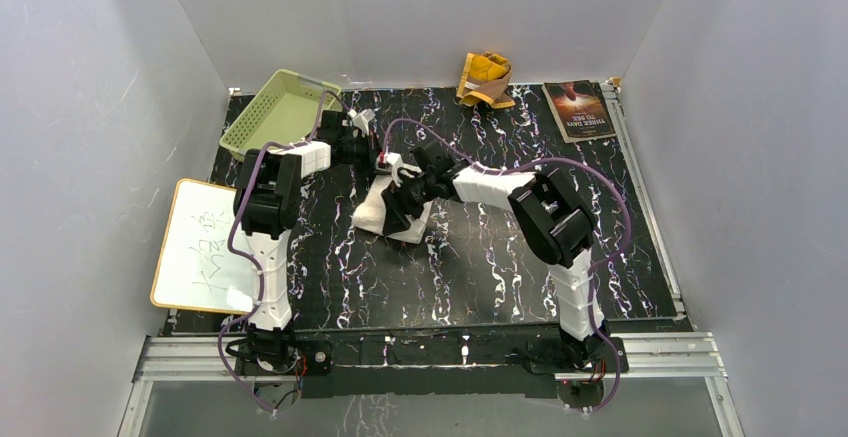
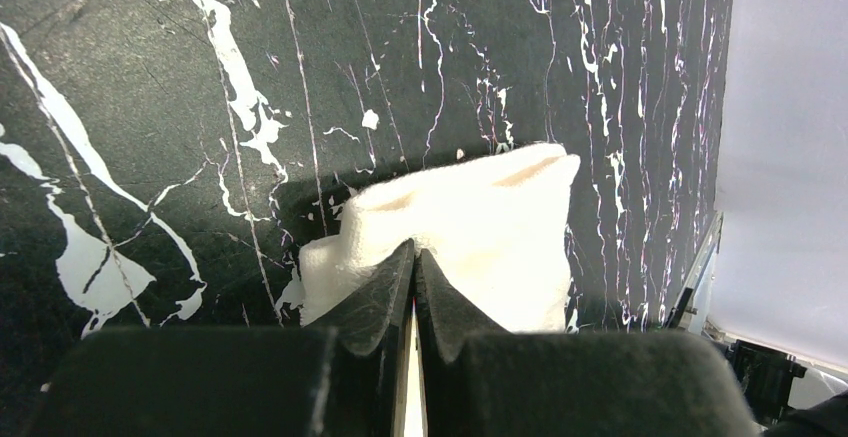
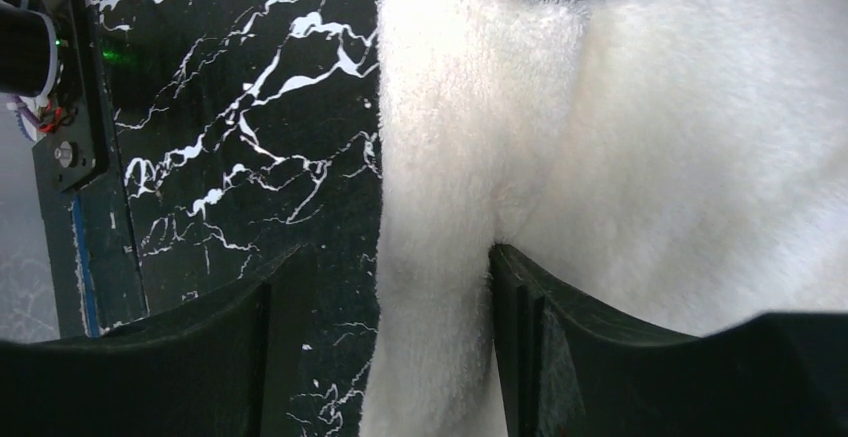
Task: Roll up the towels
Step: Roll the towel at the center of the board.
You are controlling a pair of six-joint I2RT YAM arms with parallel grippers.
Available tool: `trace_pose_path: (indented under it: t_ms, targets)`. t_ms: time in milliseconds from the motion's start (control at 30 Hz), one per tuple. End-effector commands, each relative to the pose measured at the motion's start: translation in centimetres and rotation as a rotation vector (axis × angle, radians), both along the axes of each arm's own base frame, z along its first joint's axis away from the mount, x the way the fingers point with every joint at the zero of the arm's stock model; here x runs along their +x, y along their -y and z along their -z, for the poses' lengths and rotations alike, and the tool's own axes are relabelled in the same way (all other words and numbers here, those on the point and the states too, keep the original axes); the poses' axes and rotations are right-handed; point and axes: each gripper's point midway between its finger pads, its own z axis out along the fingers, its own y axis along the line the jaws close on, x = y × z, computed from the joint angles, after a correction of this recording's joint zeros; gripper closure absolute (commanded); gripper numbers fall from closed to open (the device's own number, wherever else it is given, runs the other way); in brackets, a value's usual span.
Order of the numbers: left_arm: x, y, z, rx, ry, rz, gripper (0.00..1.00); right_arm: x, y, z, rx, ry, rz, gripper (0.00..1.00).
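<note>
- Arms bent inward, meeting over the desk (image 1: 480, 277).
- Left gripper (image 2: 415, 249) pinches cream towel (image 2: 480, 217); right gripper (image 3: 398, 252) spread astride its fold.
- Book (image 1: 578, 109) title, whiteboard (image 1: 200, 247) scrawl: unreadable.

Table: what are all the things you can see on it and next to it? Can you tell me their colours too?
table: one, black with white marble streaks, under everything
white towel: one, cream-white, middle of the table, partly folded
yellow towel: one, mustard-yellow and tan, crumpled at the far edge
book: one, dark cover, far right corner
basket: one, light green, far left corner
whiteboard: one, white with scribbles, at the table's left edge
left gripper: one, black, shut on the white towel's edge
right gripper: one, black, open, fingers either side of a fold of the white towel
</note>
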Motion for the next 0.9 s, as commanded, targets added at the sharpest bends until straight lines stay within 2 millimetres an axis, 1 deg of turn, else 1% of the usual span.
trace_pose_path:
  t_ms: [0, 33, 133, 167, 233, 300, 467, 533, 600, 700, 767, 867]
  targets:
    - [-4.7, -2.4, 6.3, 0.152, -0.22, -0.031, 0.96, -1.0, -2.3, -0.6, 0.053, 0.018, -0.064, 0.44]
    - [-4.8, -2.4, 6.3, 0.151, -0.222, -0.032, 0.96, -1.2, -2.5, -0.3, 0.05, 0.013, -0.068, 0.46]
    - [-5.0, -2.5, 6.4, 0.154, -0.226, -0.032, 0.96, -1.8, -2.8, 0.5, 0.048, -0.011, -0.084, 0.57]
    - [-5.1, -2.6, 6.5, 0.154, -0.229, -0.031, 0.96, -2.0, -2.9, 0.7, 0.049, -0.02, -0.089, 0.63]
    - [-5.2, -2.6, 6.6, 0.155, -0.234, -0.032, 0.96, -2.5, -2.9, 1.0, 0.054, -0.043, -0.101, 0.78]
    - [-5.3, -2.7, 6.7, 0.156, -0.241, -0.034, 0.96, -2.8, -3.0, 1.1, 0.062, -0.063, -0.097, 1.0]
    - [-5.2, -3.6, 6.9, 0.169, -0.257, -0.077, 0.96, -3.1, -2.8, 1.8, 0.072, -0.15, -0.028, 1.0]
    - [-4.8, -4.4, 6.6, 0.172, -0.251, -0.12, 0.96, -3.8, -2.7, 2.3, 0.072, -0.216, -0.014, 1.0]
    - [-4.3, -5.3, 5.9, 0.16, -0.237, -0.171, 0.93, -4.7, -2.4, 2.8, 0.073, -0.279, -0.006, 1.0]
    - [-3.1, -6.6, 3.4, 0.126, -0.187, -0.256, 0.91, -5.9, -1.9, 3.5, 0.077, -0.353, 0.003, 1.0]
    - [-2.4, -7.4, 1.4, 0.112, -0.14, -0.299, 0.82, -6.9, -1.3, 4.3, 0.059, -0.4, 0.01, 1.0]
    - [-1.7, -7.9, -2.5, 0.083, -0.044, -0.338, 0.75, -7.9, -0.4, 5.9, 0.023, -0.457, 0.024, 1.0]
